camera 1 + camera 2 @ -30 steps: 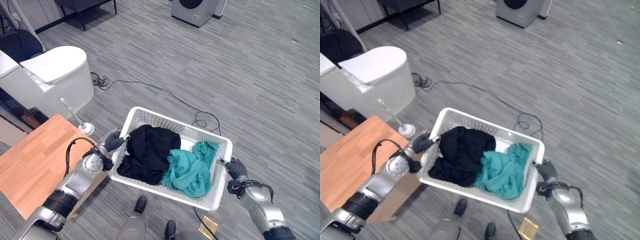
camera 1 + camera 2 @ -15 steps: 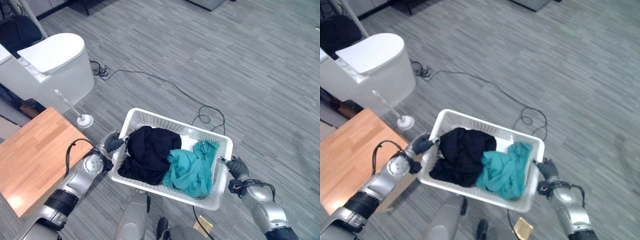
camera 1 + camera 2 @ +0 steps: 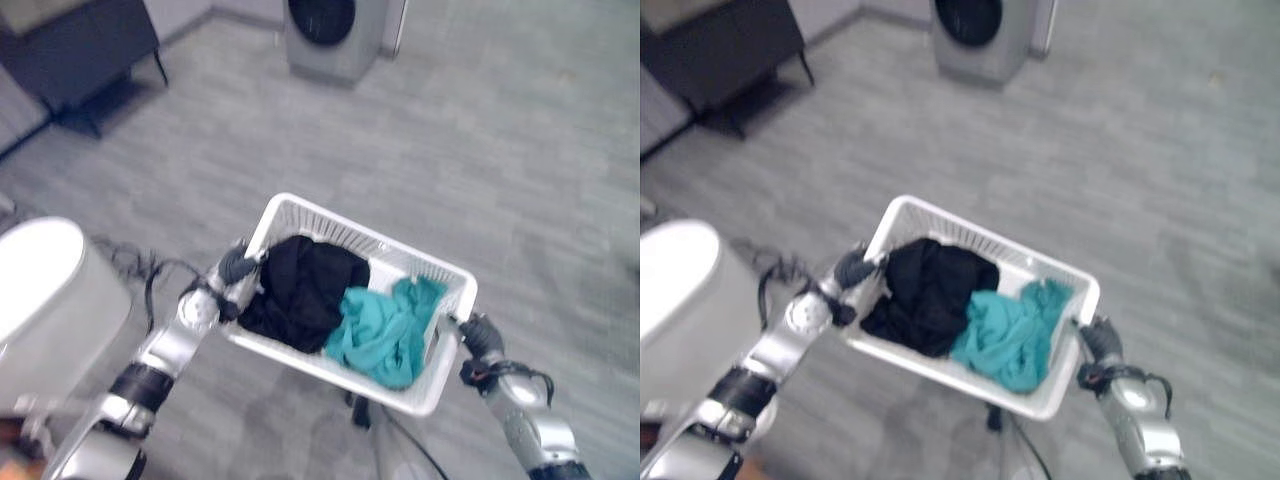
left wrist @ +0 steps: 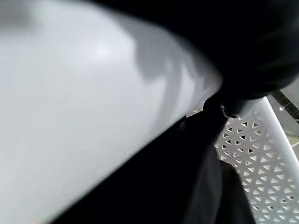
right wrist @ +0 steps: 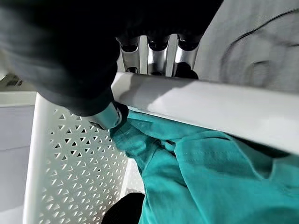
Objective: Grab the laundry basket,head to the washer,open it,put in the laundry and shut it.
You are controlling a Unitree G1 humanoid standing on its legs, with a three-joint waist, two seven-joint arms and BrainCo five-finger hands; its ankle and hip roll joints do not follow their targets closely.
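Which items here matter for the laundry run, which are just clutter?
Job: laundry basket, black garment, teal garment, washer, left hand, right hand.
Clutter: dark cabinet, white toilet.

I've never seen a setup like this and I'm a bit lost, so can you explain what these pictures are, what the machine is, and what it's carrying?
This is a two-legged humanoid robot with two silver-grey arms and fingered hands. The two wide pictures come from a stereo camera on its head, looking down; they show the same scene from slightly different spots. The two close-ups come from cameras on its wrists.

The robot holds a white laundry basket off the floor by its two short ends. The left hand grips one end, the right hand the other. In the right wrist view its fingers are outside the white rim with the thumb inside the basket.

Inside lie a black garment and a teal garment, side by side. Ahead on the grey floor stands the washer, its door shut. A white bin-like object is on the robot's left.
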